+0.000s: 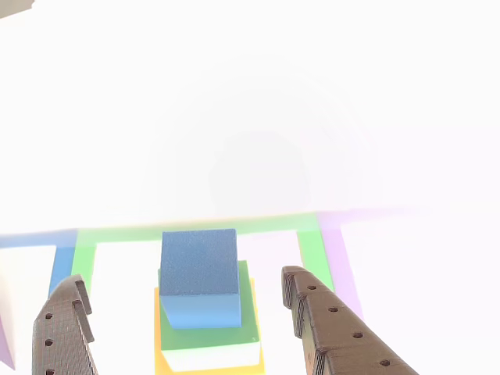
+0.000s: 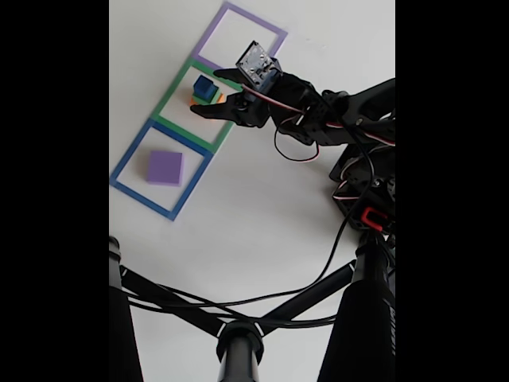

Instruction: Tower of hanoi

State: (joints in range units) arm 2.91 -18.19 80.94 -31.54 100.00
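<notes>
Blocks of the tower of hanoi sit in two places relative to the green outline [image 2: 184, 102], the middle of three flat square frames on the white table [image 2: 262, 215]. Nearest the camera in the fixed view, the purple slab [image 2: 165, 168] lies flat inside the blue outline [image 2: 131, 163], just beside the green one. Inside the green outline stands a stack: the blue cube [image 1: 200, 273] on top, a green block [image 1: 211, 332] under it, and an orange block [image 1: 162, 344] at the bottom. The gripper [image 1: 183, 293] is spread wide, its two dark fingers on either side of the stack and apart from the blue cube, holding nothing. Beyond the green outline lies the purple outline [image 2: 266, 28].
</notes>
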